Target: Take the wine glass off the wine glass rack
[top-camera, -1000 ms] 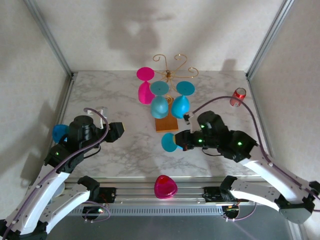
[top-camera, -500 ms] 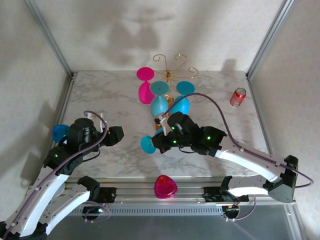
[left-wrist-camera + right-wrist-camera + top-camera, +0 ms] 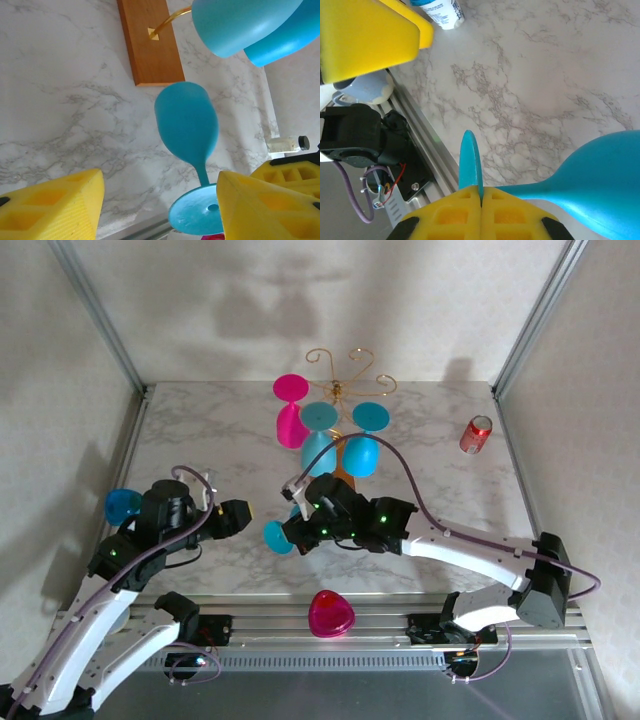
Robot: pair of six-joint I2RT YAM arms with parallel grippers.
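A blue wine glass point(image 3: 274, 537) hangs sideways over the table in front of the wine glass rack point(image 3: 340, 388). My right gripper point(image 3: 295, 528) is shut on the rim of its foot point(image 3: 469, 160), and its bowl point(image 3: 605, 170) points away to the right. My left gripper point(image 3: 240, 512) stands open just left of it. In the left wrist view the glass point(image 3: 186, 122) lies between the yellow fingers point(image 3: 50, 210), with its foot right against the right-hand one. One pink glass point(image 3: 291, 410) and two blue glasses point(image 3: 319, 445) hang on the rack.
The rack's wooden base point(image 3: 150, 42) lies behind the held glass. A red can point(image 3: 476, 434) stands at the right. A pink cup point(image 3: 331, 613) sits on the front rail. A blue object point(image 3: 122, 505) lies beside the left arm, and a white bottle point(image 3: 437, 10) stands near it.
My right arm has carried the blue glass leftward, from in front of the wooden base to just beside the left gripper. The left gripper has barely moved and stays open.
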